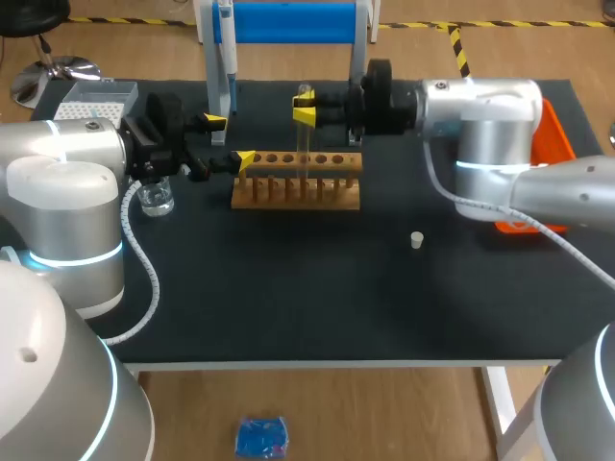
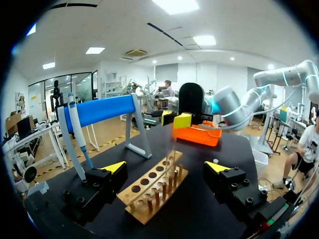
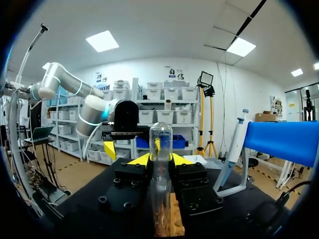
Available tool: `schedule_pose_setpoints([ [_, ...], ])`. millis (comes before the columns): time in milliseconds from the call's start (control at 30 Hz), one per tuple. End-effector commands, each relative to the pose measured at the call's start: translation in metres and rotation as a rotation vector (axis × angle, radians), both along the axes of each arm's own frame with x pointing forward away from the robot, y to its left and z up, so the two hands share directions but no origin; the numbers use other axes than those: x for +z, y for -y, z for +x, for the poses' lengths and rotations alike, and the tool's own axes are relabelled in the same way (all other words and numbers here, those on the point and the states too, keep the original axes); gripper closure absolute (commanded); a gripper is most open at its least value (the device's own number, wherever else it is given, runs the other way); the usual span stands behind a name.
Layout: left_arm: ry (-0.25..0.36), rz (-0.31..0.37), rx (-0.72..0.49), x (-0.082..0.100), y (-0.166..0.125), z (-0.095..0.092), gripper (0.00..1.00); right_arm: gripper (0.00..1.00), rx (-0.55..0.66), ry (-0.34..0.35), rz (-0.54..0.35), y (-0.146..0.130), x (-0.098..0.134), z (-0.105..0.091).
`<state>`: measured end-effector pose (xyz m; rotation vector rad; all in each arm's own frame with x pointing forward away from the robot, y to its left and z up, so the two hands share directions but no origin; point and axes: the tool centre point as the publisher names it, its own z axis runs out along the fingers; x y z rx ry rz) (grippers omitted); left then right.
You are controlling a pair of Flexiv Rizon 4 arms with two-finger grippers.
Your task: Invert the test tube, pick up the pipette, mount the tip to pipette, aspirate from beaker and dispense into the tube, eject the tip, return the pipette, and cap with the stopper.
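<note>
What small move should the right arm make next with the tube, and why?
Probably lift straight up a little. The right end effector is shut on the test tube, whose rounded closed end points up, while its lower end appears to reach the wooden rack. It likely needs clearance before it can turn over.

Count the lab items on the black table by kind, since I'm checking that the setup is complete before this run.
1 clear glass test tube
1 small clear glass beaker
1 wooden test tube rack
1 white-and-blue pipette
1 blue-barred pipette stand
1 white tip box
1 small white stopper
1 orange plastic tray
Total: 8
</note>
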<state>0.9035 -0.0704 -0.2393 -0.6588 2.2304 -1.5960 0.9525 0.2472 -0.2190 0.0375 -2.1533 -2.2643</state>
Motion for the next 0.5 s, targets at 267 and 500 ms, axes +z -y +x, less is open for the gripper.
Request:
schedule_pose_setpoints([
  [267,0.006,-0.004,0.004,-0.002,0.001,-0.001,0.0,1.0,-0.016,-0.037,-0.017,0.005,0.024,-0.011],
  [500,0.006,-0.004,0.004,-0.002,0.001,-0.001,0.0,1.0,-0.041,-0.064,-0.086,0.011,0.043,-0.021],
])
